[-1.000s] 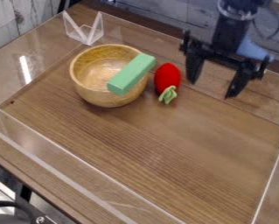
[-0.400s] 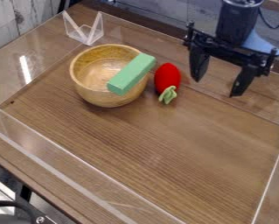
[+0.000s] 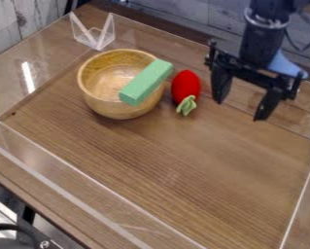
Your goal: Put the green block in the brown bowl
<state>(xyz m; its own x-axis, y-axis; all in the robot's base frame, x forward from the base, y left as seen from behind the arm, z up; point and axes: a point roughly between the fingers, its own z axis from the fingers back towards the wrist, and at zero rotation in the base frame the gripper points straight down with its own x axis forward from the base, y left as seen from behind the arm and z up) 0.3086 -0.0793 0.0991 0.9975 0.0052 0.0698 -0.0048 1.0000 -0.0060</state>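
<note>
The light green block [image 3: 146, 81] lies tilted across the right rim of the brown wooden bowl [image 3: 108, 86], its near end over the front of the rim, its far end over the right side. My gripper [image 3: 246, 105] hangs to the right of the bowl, pointing down over the wooden tabletop. Its two dark fingers [image 3: 223, 89] stand wide apart with nothing between them, so it is open. It is apart from the block and bowl, with a red toy between.
A red strawberry-shaped toy [image 3: 186, 89] with green leaves lies just right of the bowl, between it and my gripper. Clear acrylic walls [image 3: 41, 170] border the table at the left and front. A clear plastic piece [image 3: 92, 31] stands at the back left.
My gripper has sunk a little toward the table and shifted slightly, staying open. The block, bowl and strawberry toy have not moved.
</note>
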